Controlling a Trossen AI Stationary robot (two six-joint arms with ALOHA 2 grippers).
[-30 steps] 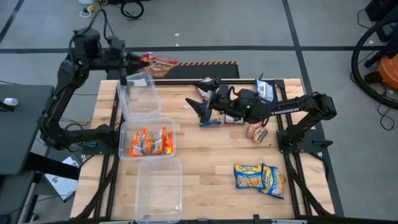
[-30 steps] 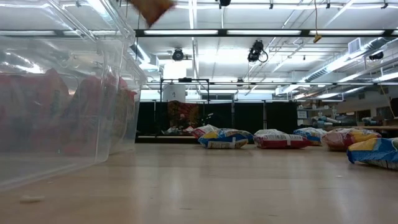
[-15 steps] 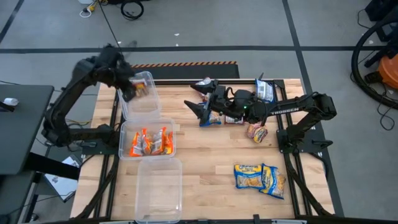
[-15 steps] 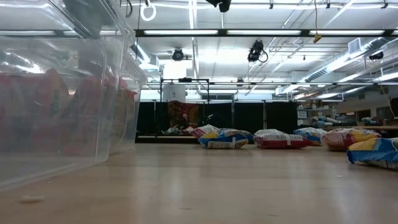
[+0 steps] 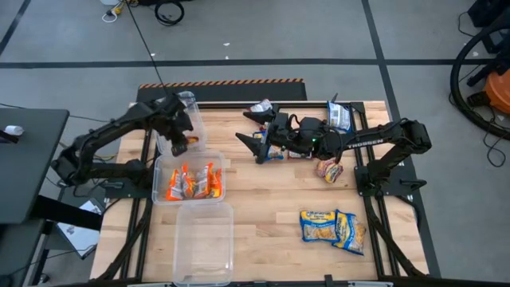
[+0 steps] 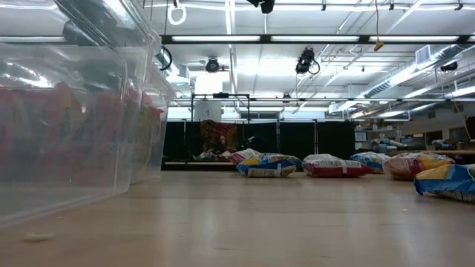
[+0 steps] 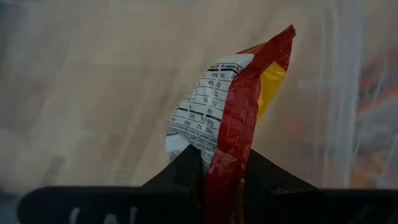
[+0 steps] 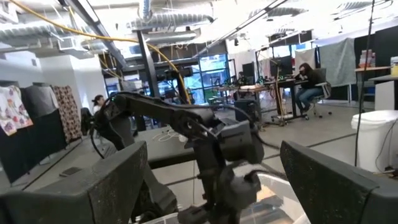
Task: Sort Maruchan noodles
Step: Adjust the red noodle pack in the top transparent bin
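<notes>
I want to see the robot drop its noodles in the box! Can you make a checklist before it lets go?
1. Red plastic noodle packet pinched in left gripper: ok.
2. Left gripper over the far clear plastic bin: ok.
3. Packet low enough inside that bin: cannot tell.
4. Middle clear bin holds only orange packets: ok.
5. Right gripper open, clear of the bins: ok.
6. Blue-and-yellow packets sorted: not ok, on the wooden table.

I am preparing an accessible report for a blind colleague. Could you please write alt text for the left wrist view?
The left gripper pinches a red ramen packet between its dark fingers, so the packet stands up with its white nutrition label facing the camera. Behind it are blurred light wood and a clear plastic bin wall.
</notes>
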